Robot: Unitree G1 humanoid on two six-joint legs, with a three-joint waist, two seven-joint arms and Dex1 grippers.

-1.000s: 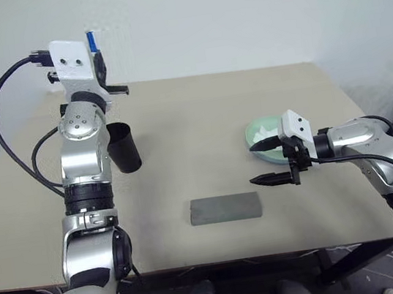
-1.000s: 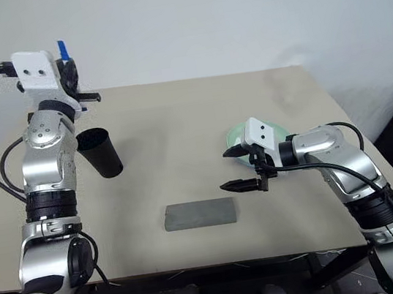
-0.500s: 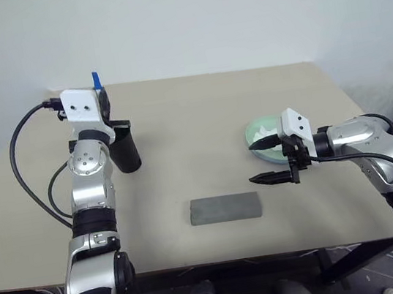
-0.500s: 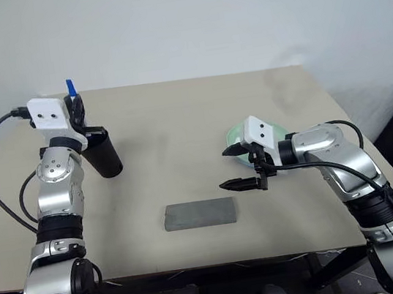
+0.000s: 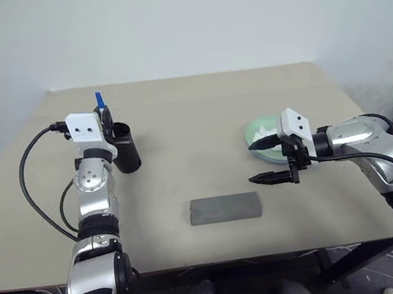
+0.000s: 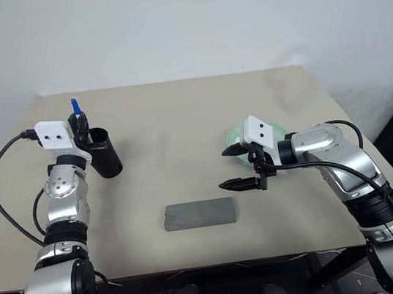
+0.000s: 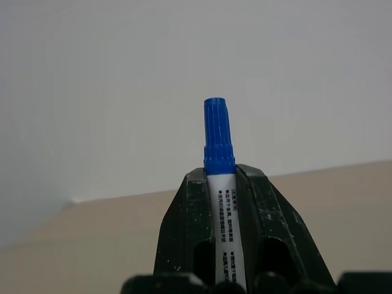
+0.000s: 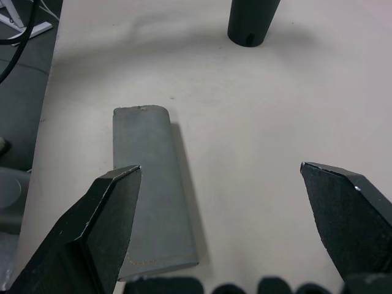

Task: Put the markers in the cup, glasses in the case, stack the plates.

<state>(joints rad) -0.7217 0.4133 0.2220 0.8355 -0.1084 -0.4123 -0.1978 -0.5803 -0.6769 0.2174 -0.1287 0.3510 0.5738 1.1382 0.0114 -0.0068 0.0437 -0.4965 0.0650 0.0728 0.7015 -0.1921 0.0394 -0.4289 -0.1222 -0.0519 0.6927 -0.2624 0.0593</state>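
while the left gripper clamps the blue-capped marker upright just beside the black cup, the right gripper gapes wide beyond the closed grey case, near the plates, well apart from the cup

The table lies bare and passable between the cup at the left and the plates at the right. The closed case blocks the near middle. The right gripper, jaws wide, hangs beside the plates.
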